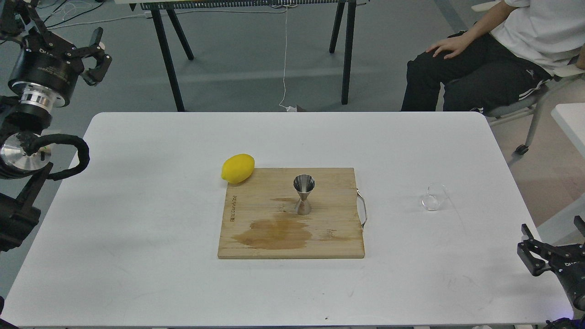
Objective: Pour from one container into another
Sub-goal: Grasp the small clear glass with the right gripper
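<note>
The clear glass cup (pixel 433 197) rests on the white table (pixel 151 192) to the right of the wooden cutting board (pixel 338 237); nothing touches it. The steel jigger (pixel 304 194) stands upright near the board's middle. My left gripper (pixel 98 51) hangs open high at the far left, beyond the table's back corner and far from both. My right gripper (pixel 552 232) is open, low at the table's right front edge, well below and to the right of the cup, with nothing between its fingers.
A yellow lemon (pixel 237 168) lies against the board's back left corner. A wet brown stain (pixel 274 234) spreads in front of the jigger. A seated person (pixel 484 68) is behind the table's right corner, and black table legs (pixel 169 55) stand behind.
</note>
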Robot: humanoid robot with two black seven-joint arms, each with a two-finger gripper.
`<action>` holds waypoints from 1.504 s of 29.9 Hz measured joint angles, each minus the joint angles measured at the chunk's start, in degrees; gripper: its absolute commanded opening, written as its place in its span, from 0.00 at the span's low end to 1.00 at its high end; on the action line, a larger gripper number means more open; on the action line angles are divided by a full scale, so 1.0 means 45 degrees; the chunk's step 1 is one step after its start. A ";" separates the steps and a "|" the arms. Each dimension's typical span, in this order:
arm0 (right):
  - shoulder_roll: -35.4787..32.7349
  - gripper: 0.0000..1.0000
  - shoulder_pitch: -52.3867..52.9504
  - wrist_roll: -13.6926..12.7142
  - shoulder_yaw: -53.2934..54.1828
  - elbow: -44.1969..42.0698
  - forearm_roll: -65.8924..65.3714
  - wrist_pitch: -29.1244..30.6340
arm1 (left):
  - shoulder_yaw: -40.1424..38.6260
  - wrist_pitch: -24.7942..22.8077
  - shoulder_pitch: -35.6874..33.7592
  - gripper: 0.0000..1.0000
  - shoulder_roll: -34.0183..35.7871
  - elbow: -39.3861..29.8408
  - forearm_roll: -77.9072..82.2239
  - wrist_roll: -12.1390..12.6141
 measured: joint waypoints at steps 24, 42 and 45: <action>0.3341 1.00 0.4517 -0.1701 -0.2616 -0.2357 0.0251 0.0000 | 0.0022 0.0032 0.0196 1.00 0.0563 0.0002 0.0008 -0.0030; 0.4522 0.99 0.5939 -0.1702 -0.1887 -0.4299 0.0285 -0.2533 | 0.0022 0.0053 0.0377 1.00 0.0609 0.0002 0.0015 -0.0098; 0.4623 0.99 0.6084 -0.1702 -0.1863 -0.4406 0.0269 -0.2617 | 0.0022 0.0054 0.0377 1.00 0.0631 0.0001 0.0020 -0.0099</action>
